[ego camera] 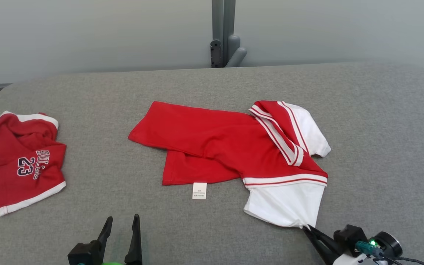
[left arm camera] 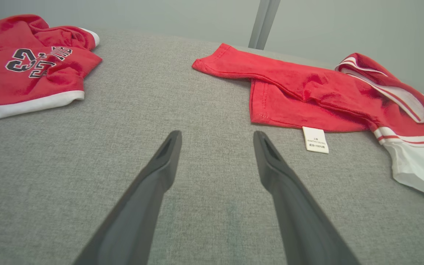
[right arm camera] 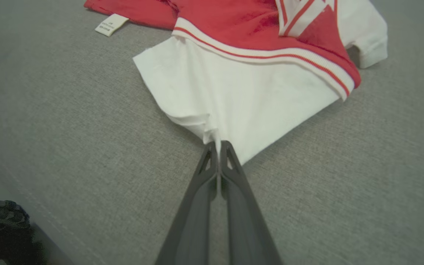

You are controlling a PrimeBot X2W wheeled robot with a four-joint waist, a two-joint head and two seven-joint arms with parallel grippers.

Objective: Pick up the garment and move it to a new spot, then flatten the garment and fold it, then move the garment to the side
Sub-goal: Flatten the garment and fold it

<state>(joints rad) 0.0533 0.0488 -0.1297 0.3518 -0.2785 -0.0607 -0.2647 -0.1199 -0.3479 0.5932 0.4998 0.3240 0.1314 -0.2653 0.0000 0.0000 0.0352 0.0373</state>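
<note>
Shirt – red, with white sleeves and striped trim – lies spread on the grey table, stretching away ahead of the right gripper, whose fingers are pressed together on the edge of the nearest white sleeve. The left gripper hovers with fingers spread, holding nothing; the shirt's care label sits ahead to its right. A second red garment (printed "23") lies ahead to its left.
</note>
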